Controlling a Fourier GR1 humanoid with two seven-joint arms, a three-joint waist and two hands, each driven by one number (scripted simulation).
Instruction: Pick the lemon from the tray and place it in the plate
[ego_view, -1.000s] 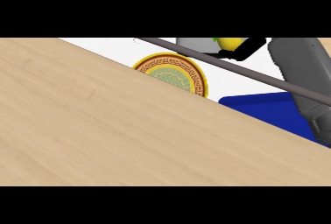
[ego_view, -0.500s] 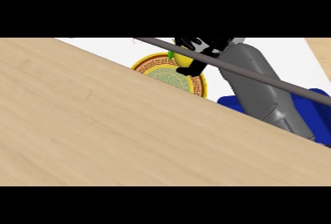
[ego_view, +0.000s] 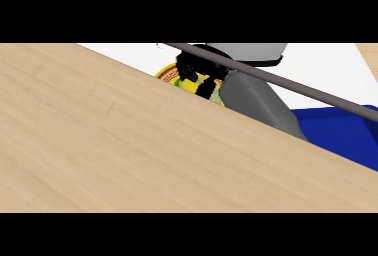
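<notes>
The right hand (ego_view: 198, 70) hangs over the plate (ego_view: 168, 76) at twelve o'clock, fingers curled round the lemon. Release low, over the centre.

One plate (ego_view: 171, 76), one blue tray (ego_view: 347, 131), one hand (ego_view: 196, 67).

We see only a sliver of the plate (ego_view: 170, 76); the right hand (ego_view: 198, 70) and a wooden panel (ego_view: 133, 150) cover the rest. The blue tray (ego_view: 339, 131) runs off the right edge. We can make out part of the lemon between the fingers.
</notes>
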